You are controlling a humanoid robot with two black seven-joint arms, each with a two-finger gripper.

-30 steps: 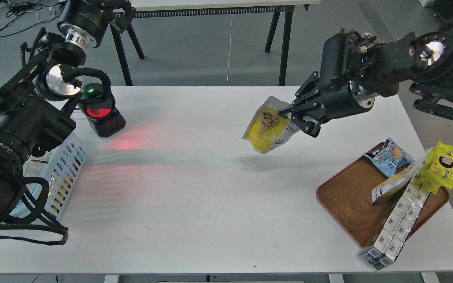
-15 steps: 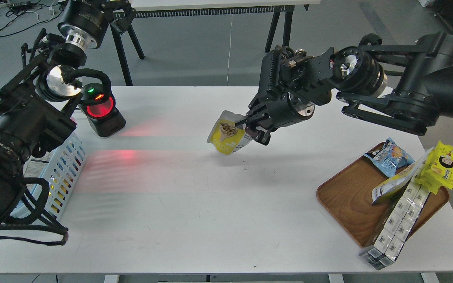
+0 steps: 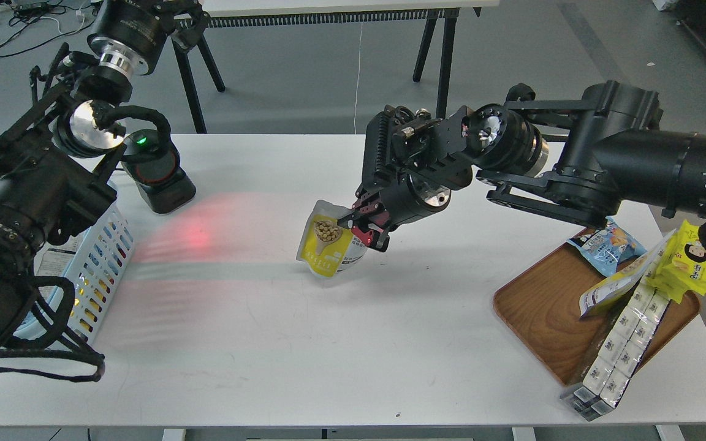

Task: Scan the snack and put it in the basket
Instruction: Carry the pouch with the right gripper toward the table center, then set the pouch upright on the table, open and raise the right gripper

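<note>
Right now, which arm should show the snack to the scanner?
The right. Its gripper is shut on the snack, held above the table between the tray and the scanner. The left arm holds nothing I can see.

The white table [image 3: 304, 343] is evenly lit from overhead; a red glow is cast across it by the scanner [image 3: 157, 174]; soft shadows are thrown beneath the snack [image 3: 327, 248]; focus is held throughout.

White table [image 3: 304, 343]: scanner [image 3: 158, 177], basket [image 3: 98, 269], tray [image 3: 549, 312]
</note>
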